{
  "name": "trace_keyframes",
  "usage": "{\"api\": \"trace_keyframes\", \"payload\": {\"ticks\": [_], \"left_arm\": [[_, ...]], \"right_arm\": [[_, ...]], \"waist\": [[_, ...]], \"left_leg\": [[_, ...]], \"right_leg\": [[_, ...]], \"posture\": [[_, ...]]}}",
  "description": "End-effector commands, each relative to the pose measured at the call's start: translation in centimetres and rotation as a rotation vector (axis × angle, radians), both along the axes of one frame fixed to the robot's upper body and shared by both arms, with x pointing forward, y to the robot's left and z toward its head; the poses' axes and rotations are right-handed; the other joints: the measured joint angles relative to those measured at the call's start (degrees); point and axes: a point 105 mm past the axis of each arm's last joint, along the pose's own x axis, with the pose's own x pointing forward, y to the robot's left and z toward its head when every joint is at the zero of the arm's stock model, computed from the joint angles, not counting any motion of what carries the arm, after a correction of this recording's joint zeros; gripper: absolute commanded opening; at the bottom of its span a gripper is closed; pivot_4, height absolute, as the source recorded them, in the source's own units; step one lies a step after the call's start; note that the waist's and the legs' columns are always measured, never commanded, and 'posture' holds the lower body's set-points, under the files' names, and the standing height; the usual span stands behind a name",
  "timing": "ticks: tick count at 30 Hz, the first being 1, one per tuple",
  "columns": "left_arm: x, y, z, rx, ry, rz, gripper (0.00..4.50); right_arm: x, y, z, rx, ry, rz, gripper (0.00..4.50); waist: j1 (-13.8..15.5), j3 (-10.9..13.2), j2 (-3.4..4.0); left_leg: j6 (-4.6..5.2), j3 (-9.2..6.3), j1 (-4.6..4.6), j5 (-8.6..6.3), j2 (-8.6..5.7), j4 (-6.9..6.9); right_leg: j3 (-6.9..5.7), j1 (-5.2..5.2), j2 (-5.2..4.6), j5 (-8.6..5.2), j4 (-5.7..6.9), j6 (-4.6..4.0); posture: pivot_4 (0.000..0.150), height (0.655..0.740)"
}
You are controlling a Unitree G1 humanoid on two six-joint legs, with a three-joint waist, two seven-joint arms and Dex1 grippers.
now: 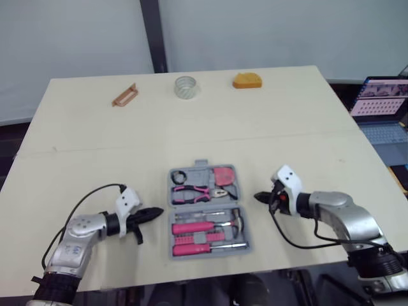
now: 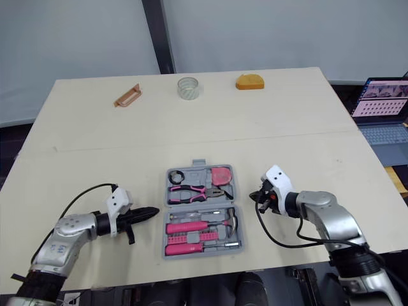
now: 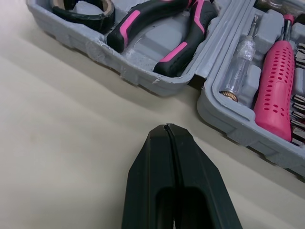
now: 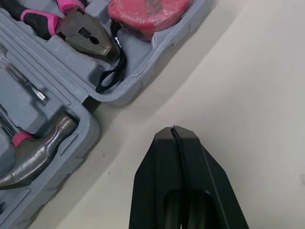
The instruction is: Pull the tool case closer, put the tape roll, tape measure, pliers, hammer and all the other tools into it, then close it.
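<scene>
In the left eye view the open tool case (image 1: 204,204) lies at the lower centre, with the left gripper (image 1: 159,212) at lower left and the right gripper (image 1: 257,197) at lower right. In the left wrist view its fingers (image 3: 147,191) are pressed together near the pliers (image 3: 162,28). In the right wrist view the fingers are also together, close to the tape measure (image 4: 145,12) and the hammer (image 4: 38,152).

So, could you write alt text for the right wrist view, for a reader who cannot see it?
The right pincer, its black fingers shut, is over the beige table beside the open grey tool case, not touching it. In the case lie a red tape measure, pliers and a hammer.
</scene>
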Motion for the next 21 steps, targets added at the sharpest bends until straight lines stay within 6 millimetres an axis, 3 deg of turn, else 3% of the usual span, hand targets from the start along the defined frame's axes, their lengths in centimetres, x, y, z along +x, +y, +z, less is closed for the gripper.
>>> {"api": "trace_keyframes", "payload": {"ticks": [1, 21], "left_arm": [[0.2, -0.6, -0.4, 0.003, -0.012, -0.021, 0.03], [0.5, -3.9, -1.1, -0.02, -0.008, -0.091, 0.03]], "right_arm": [[0.2, 0.8, 0.6, 0.007, -0.022, 0.035, 0.0], [-1.0, 3.5, -0.4, 0.018, 0.031, 0.126, 0.0]], "waist": [[0.0, 0.0, 0.0], [0.2, 0.0, 0.01]], "left_leg": [[0.0, 0.0, -0.01, 0.0, 0.0, 0.0], [0.0, -0.01, -0.01, 0.0, 0.0, 0.13]], "right_leg": [[0.0, 0.0, 0.0, 0.0, 0.0, 0.0], [-0.03, 0.04, -0.01, 0.0, 0.06, 0.01]], "posture": [[0.15, 0.74], [0.15, 0.74]]}}
